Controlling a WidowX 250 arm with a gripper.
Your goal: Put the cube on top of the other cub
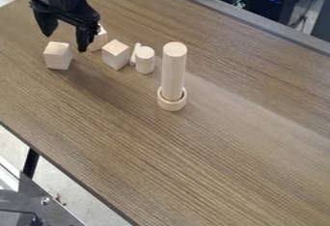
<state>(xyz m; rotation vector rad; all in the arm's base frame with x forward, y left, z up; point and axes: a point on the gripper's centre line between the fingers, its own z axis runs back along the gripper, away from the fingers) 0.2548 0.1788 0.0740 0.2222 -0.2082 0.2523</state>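
Two cubes stand in plain sight near the gripper point(65, 42), which hangs over the table point(213, 172) with its fingers spread wide and nothing between them. One cube point(58, 56) sits just below the gap between its fingertips in the view, face-on and upright on the wood. The second cube point(116, 54) rests to the right of the gripper and a little lower, turned so that an edge faces the camera. A third block point(100, 38) is close behind the right-hand finger, which partly hides it, so its full shape is hard to tell.

Farther right from the gripper, past the second cube, come a thin rod point(134, 55) and a short cylinder point(145, 60) just beside it; whether those two touch is unclear. Farther still to the right and lower, well apart from the gripper, a tall cylinder point(174, 70) stands upright inside a ring point(171, 105). Well below the gripper, beyond the table's near edge, are a dark leg point(31, 162) and part of a metal frame point(32, 198).
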